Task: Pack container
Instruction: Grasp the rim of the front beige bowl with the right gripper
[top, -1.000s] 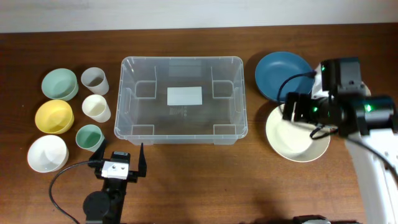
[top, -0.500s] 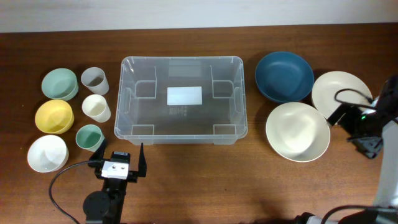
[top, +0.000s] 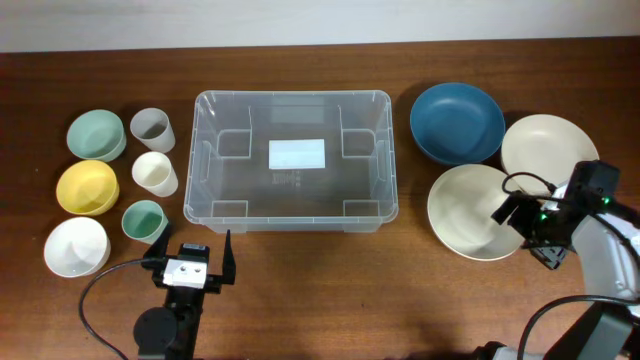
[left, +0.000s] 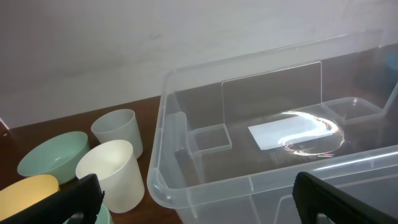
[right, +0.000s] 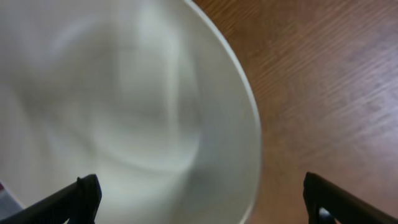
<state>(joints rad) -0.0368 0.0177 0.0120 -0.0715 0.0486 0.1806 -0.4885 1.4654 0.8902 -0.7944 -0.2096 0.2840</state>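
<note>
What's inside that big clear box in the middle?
Nothing packed: the container shows only a white label on its base and moulded ribs. Its clear walls hide nothing.

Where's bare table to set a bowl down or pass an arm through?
Free: the front strip of table between the left gripper and the nearer cream bowl, and inside the empty container. Crowded: cups and small bowls left of it; three big bowls on its right, only a narrow gap beside the blue bowl.

You're seeing cups (top: 154, 172) standing just left of the container (top: 292, 160), with left bowls (top: 86, 186) lying beyond them. Right bowls (top: 456, 122) are sitting on its right, the right gripper (top: 515, 218) hanging over the nearest one. The left gripper (top: 193, 258) is hovering near of its left corner.
</note>
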